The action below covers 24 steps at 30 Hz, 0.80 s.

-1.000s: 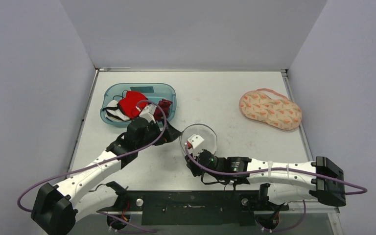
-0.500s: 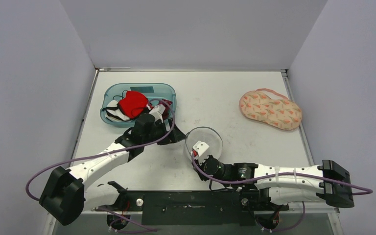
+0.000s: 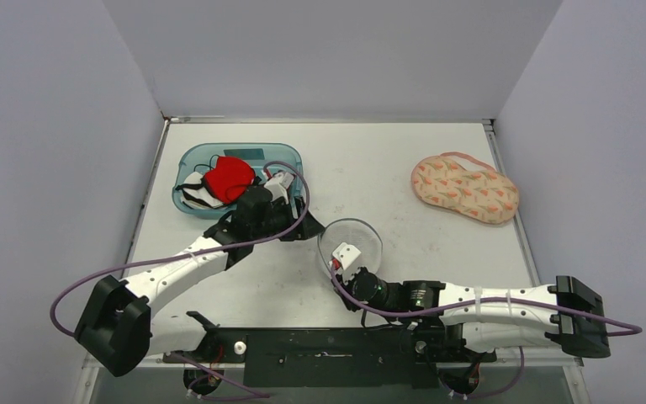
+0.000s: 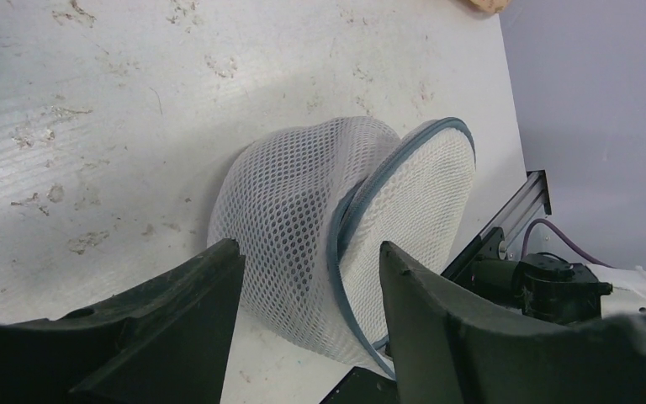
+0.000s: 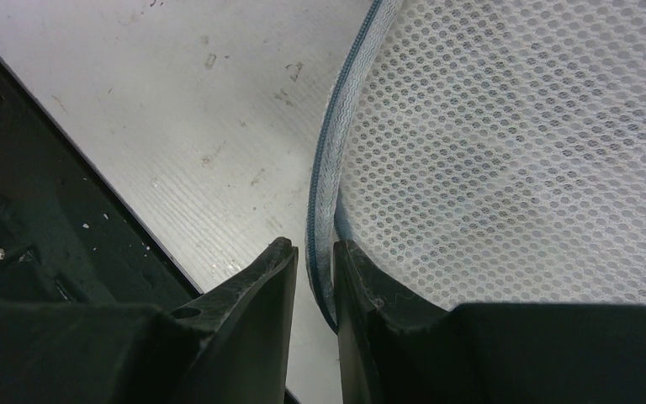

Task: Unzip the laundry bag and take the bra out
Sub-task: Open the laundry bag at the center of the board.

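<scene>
The white mesh laundry bag [image 3: 351, 240] sits on the worktop [image 3: 370, 160] toward the middle of its near edge. The right claw [image 5: 313, 252] is drawn nearly together, pinching the bag's grey-blue zip seam [image 5: 324, 168]. The left claw [image 4: 309, 249] is spread at the bag's left side (whether it touches the mesh cannot be told), and a peach patterned bra [image 3: 464, 187] lies near the worktop's right edge, well apart from the bag.
</scene>
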{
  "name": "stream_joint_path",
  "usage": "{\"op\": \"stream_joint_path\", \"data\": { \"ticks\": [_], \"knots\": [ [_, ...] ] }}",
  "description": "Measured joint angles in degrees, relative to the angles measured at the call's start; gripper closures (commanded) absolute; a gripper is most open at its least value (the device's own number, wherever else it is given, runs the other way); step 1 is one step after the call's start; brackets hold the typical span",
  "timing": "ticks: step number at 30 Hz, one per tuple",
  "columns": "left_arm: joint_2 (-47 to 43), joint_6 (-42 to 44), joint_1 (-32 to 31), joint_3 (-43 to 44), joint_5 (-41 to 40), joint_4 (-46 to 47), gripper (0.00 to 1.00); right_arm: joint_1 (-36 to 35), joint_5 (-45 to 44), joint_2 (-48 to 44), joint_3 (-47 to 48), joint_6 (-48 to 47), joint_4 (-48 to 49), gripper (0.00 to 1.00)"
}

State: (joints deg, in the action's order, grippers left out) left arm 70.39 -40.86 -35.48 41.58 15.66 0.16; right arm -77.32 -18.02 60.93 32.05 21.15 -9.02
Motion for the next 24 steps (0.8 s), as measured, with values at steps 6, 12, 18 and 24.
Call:
{"op": "stream_joint_path", "data": {
  "ticks": [6,12,18,24],
  "knots": [
    [1.8,-0.2,-0.4,0.0,0.0,0.1,0.55,0.0,0.0,-1.4,-0.3,-0.2,0.0,0.76],
    [2.1,-0.4,-1.9,-0.1,0.1,0.3,0.84,0.0,0.0,-1.6,-0.3,-0.2,0.0,0.77],
    [2.1,-0.3,-2.7,-1.2,0.2,1.4,1.0,0.0,0.0,-1.6,-0.3,-0.2,-0.1,0.69],
    [-1.7,-1.4,-2.8,-5.8,-1.9,2.7,1.0,0.2,-0.5,-4.4,-0.3,2.1,0.0,0.15]
  ]
}}
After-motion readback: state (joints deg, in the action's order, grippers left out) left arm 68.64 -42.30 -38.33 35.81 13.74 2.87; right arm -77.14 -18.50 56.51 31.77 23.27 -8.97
